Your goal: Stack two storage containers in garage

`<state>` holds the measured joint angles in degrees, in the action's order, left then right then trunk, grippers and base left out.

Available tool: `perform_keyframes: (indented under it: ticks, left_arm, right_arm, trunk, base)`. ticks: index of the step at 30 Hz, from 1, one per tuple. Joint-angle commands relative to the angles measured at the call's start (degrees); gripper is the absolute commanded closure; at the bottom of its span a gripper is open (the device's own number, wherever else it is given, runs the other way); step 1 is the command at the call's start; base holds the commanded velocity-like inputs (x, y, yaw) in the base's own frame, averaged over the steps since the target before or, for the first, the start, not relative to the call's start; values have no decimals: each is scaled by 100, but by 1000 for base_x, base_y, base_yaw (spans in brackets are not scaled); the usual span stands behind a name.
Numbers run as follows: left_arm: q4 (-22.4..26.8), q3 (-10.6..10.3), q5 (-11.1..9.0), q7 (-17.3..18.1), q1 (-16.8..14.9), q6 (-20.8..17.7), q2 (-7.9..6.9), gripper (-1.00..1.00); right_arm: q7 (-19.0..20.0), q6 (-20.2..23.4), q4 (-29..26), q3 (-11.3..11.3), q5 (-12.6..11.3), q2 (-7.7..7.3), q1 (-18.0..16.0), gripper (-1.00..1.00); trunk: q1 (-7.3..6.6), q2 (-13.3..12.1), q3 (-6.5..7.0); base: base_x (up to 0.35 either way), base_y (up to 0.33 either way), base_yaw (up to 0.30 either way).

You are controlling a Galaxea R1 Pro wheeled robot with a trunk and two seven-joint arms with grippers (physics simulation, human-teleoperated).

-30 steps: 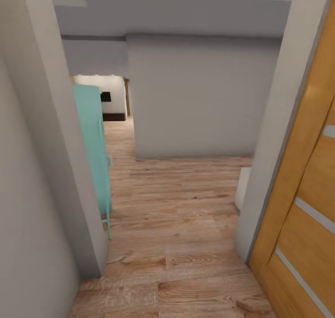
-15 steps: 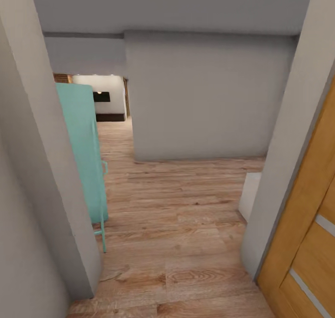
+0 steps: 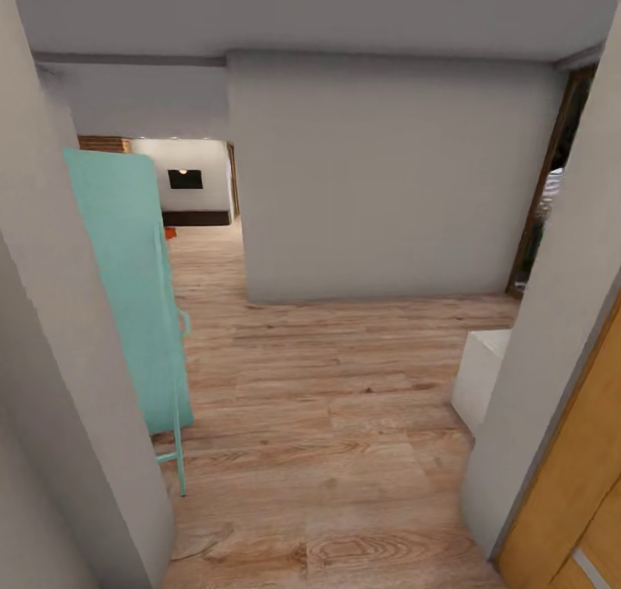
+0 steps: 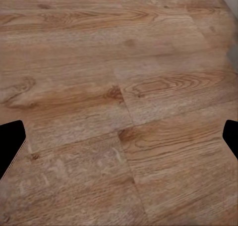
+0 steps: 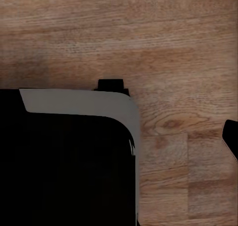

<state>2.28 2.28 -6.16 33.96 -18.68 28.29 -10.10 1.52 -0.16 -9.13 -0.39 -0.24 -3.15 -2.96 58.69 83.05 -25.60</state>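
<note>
Wood-plank floor (image 3: 345, 416) runs ahead through a doorway. Over the last second the whole view has slid forward: the orange door (image 3: 569, 503) has drifted to the lower right and a dark opening (image 3: 552, 184) has appeared at the right edge, so the robot is rolling on. Teal furniture (image 3: 129, 296) stands at the left. A bit of a red-orange storage container is in sight on the far floor, just past its edge. Both grippers hang over bare planks, seemingly spread and empty.

Wood-plank floor (image 3: 345, 416), grey walls (image 3: 388, 175), teal panel (image 3: 129, 287), orange door (image 3: 578, 494)
</note>
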Motion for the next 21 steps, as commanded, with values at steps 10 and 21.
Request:
perform_keyframes:
  ticks: [10,21]
  left_arm:
    - [-8,19,-52,58,-4,-17,-1,-100]
    - [-6,19,-52,58,-4,-17,-1,-100]
  right_arm:
    - [16,-1,-1,-5,-2,-1,-2,-100]
    - [15,-1,-1,-5,-2,-4,-2,-100]
  trunk:
    - [3,3,-6]
    - [3,3,-6]
  base:
    - [347,0,0]
    - [347,0,0]
